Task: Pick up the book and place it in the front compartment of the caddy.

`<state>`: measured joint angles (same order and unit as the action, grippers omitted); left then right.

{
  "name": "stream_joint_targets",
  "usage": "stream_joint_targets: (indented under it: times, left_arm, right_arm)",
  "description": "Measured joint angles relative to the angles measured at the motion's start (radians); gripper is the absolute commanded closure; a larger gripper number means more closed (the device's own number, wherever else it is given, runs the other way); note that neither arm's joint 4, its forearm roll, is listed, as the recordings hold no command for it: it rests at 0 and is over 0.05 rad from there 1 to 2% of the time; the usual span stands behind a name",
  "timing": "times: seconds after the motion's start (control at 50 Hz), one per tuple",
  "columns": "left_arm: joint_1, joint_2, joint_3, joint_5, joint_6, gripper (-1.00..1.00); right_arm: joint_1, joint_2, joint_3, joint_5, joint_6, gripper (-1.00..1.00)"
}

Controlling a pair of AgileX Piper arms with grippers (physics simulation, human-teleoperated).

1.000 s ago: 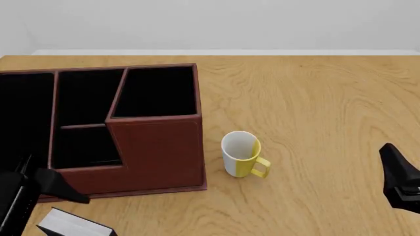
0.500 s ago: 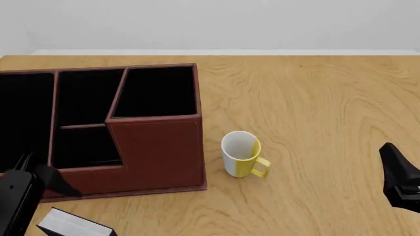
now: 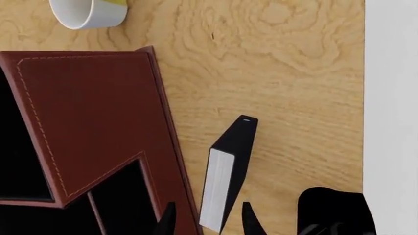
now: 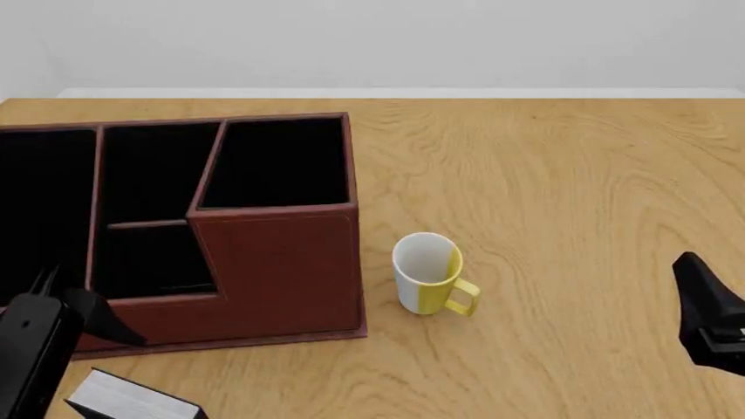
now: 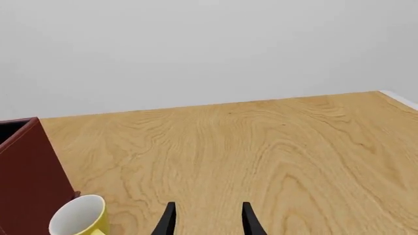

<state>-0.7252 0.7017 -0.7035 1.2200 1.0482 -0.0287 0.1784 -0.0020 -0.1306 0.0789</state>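
The book (image 4: 128, 402), black-covered with pale page edges, lies on the table at the near left, just in front of the caddy (image 4: 279, 262). In the left wrist view the book (image 3: 228, 166) lies beside the caddy's reddish wall (image 3: 98, 107). My left gripper (image 3: 207, 220) is open above the book's near end, with one finger on each side of it and not touching it. In the front view it (image 4: 79, 304) hovers by the caddy's low front wall. The front compartment (image 4: 152, 262) is black inside and empty. My right gripper (image 5: 207, 218) is open and empty at the right (image 4: 702, 292).
A white and yellow mug (image 4: 428, 272) stands just right of the caddy; it also shows in the right wrist view (image 5: 78, 218) and in the left wrist view (image 3: 88, 12). The table's near edge (image 3: 363, 147) runs close to the book.
My left gripper has shifted slightly up and toward the caddy in the front view. The book, the mug and the right arm have not moved.
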Motion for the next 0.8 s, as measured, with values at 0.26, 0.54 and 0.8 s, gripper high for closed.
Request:
stream_joint_targets:
  times: [0.26,0.54,0.8]
  left_arm:
    - [-0.002,0.010,-0.001,0.000,-0.005,-1.00]
    - [-0.015,0.005,0.003,0.000,-0.022,-1.00]
    - [-0.062,-0.012,0.014,0.000,-0.064,-1.00]
  right_arm:
    - [-0.002,0.019,0.000,-0.018,-0.001,-1.00]
    - [-0.004,0.017,-0.001,-0.015,-0.001,-1.00]
    - [-0.005,0.025,-0.001,-0.023,-0.003,-1.00]
